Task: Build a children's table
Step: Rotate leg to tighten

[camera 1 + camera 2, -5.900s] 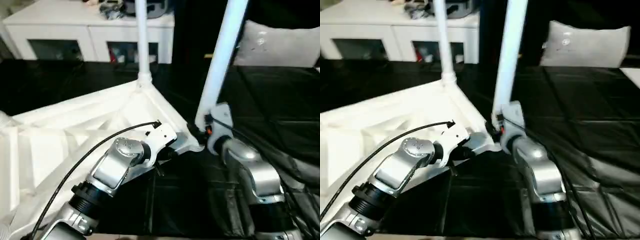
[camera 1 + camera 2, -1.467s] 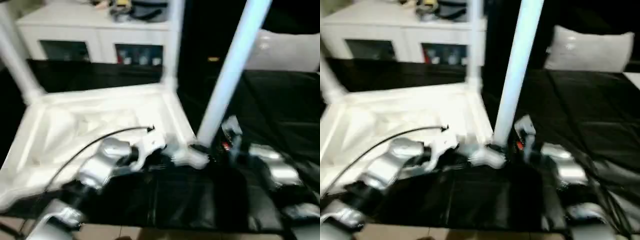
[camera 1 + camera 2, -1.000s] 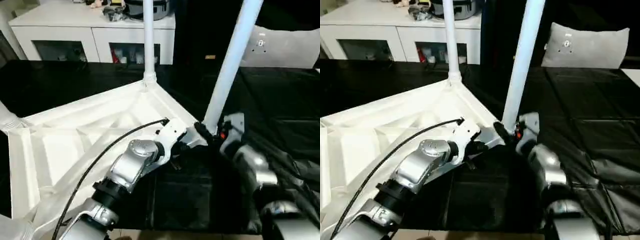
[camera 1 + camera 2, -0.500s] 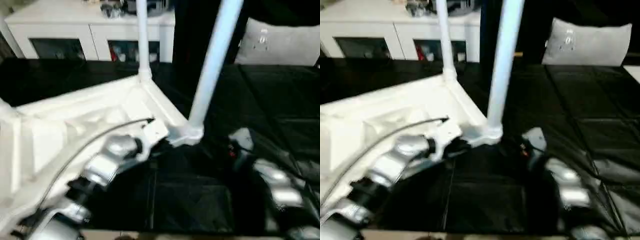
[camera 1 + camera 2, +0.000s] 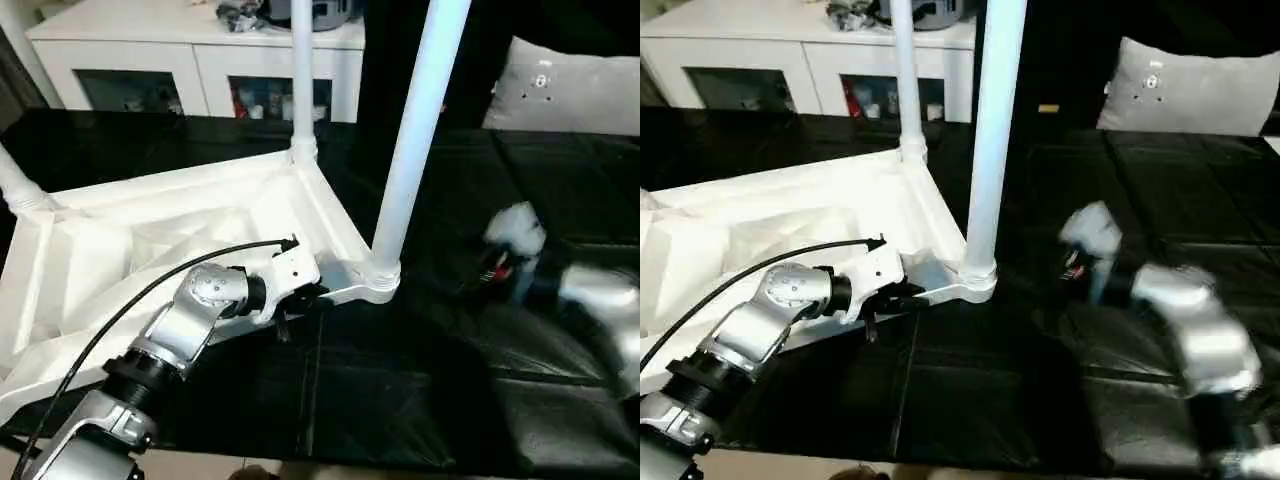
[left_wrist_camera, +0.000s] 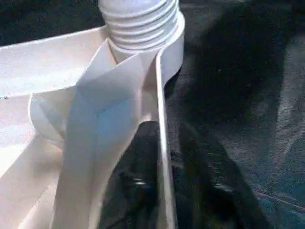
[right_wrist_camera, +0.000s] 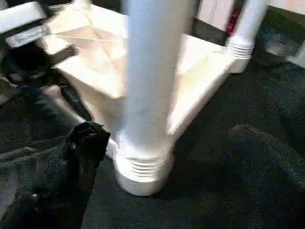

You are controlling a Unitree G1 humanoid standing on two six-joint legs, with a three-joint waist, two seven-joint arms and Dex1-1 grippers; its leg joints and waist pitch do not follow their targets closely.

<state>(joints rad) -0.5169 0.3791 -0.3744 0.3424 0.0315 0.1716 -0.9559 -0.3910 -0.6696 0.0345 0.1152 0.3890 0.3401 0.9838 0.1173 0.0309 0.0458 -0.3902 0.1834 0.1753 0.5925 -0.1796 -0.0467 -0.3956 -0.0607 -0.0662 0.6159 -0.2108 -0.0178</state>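
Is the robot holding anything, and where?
The right pincer holds nothing, clear of the leg. The left pincer is at the table top's rim beside that leg's socket; whether it grips, I cannot tell.

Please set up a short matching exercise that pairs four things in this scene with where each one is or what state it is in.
Things:
1. near leg
2. left end effector
3. grey cushion
4. right end effector

Places or states:
A. astride the table top's near rim
B. upright in a corner socket
C. open, apart from the leg
D. at the back right, on the black surface

Pairs: 1-B, 2-A, 3-D, 4-C
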